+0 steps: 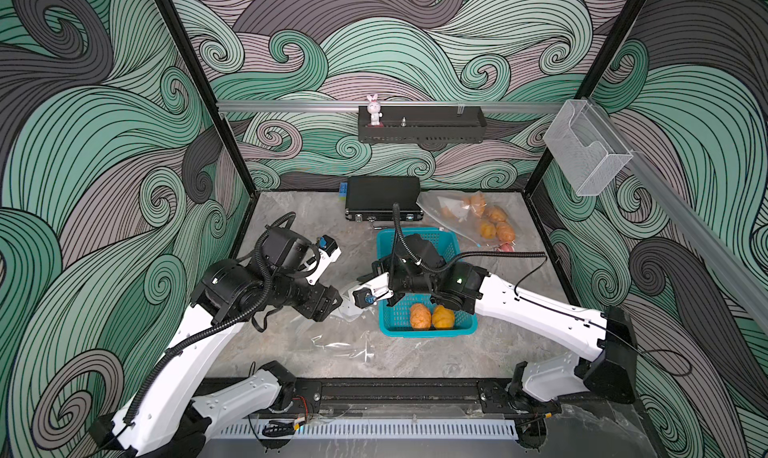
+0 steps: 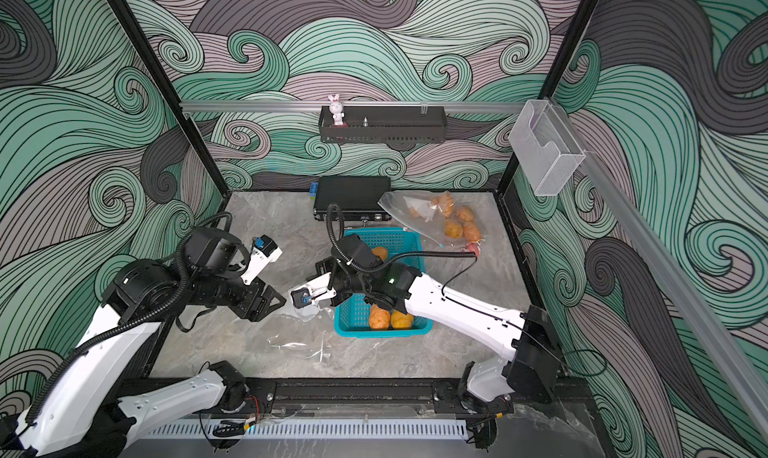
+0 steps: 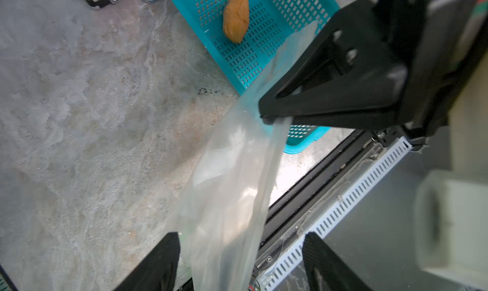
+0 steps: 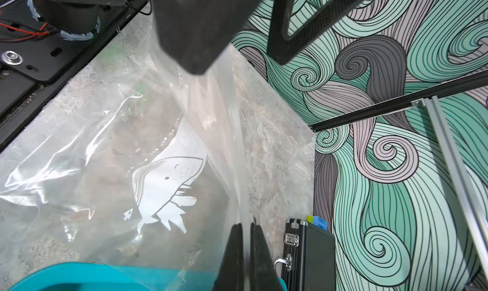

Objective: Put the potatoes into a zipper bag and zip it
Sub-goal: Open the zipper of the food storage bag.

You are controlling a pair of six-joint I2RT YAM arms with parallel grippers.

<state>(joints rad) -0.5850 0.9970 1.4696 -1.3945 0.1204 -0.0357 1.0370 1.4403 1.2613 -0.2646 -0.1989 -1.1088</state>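
Marbled tabletop (image 3: 79, 118), right tool (image 3: 265, 116) pinched on whale-printed zipper bag (image 4: 118, 170), left tool (image 3: 240, 239) agape

The basket (image 1: 428, 331) is showing teal. The potatoes (image 1: 419, 316) are showing orange. The bag (image 4: 105, 170) is displaying clear film with a white whale print.

White arm shells (image 1: 532, 314), black joints (image 1: 230, 283), ribbed black cables (image 1: 397, 227)

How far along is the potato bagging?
Done: a filled bag at the back holds potatoes. In hand: the right gripper is shut on the edge of an empty bag; the left gripper open around it. Left: at least three potatoes in the basket, then zipping.
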